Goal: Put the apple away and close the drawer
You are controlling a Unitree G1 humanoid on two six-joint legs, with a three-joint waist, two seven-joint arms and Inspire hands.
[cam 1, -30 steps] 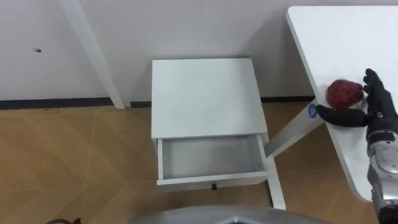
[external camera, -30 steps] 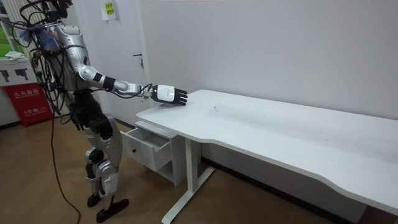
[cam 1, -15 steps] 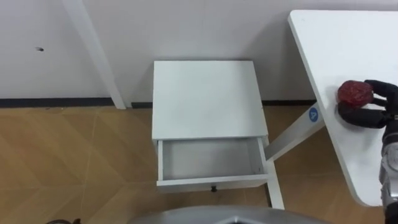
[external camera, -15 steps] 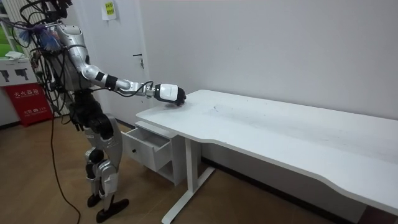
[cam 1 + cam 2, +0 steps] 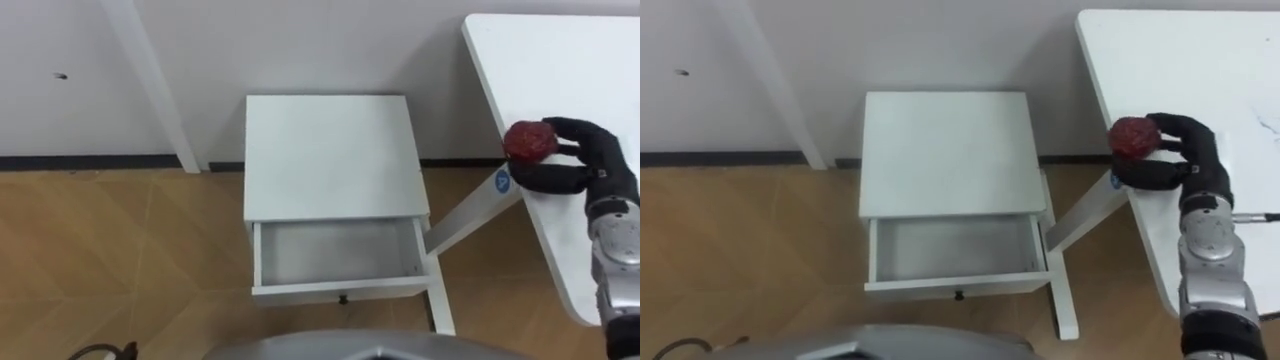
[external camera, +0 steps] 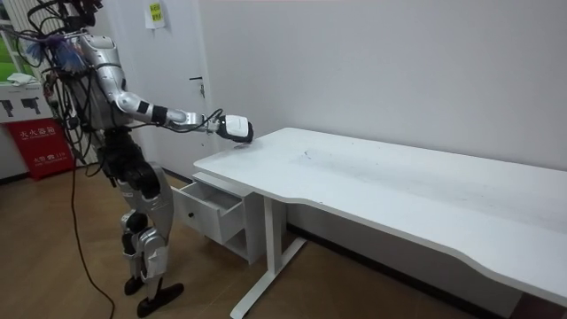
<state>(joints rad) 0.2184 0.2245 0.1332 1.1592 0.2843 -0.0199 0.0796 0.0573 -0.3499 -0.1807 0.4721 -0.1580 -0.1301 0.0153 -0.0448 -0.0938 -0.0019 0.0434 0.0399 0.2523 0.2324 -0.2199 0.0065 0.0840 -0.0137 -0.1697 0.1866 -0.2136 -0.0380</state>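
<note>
A dark red apple (image 5: 529,141) is held in my right hand (image 5: 585,160), whose black fingers and thumb curl round it, above the left edge of the white table (image 5: 580,70). In the right eye view the apple (image 5: 1135,137) sits in the same right hand (image 5: 1190,150). The room view shows the right hand (image 6: 237,129) over the table's end. The small white cabinet (image 5: 330,155) stands by the wall with its drawer (image 5: 338,260) pulled open and nothing in it. I stand in front of the cabinet, facing it.
A slanted white table leg (image 5: 470,215) runs between the cabinet and the table. A white door frame stands left of the cabinet. Wooden floor (image 5: 110,260) spreads to the left. A red stand (image 6: 40,146) is behind me in the room view.
My right hand closed round the apple and moved it left toward the table's edge. The drawer has stayed open.
</note>
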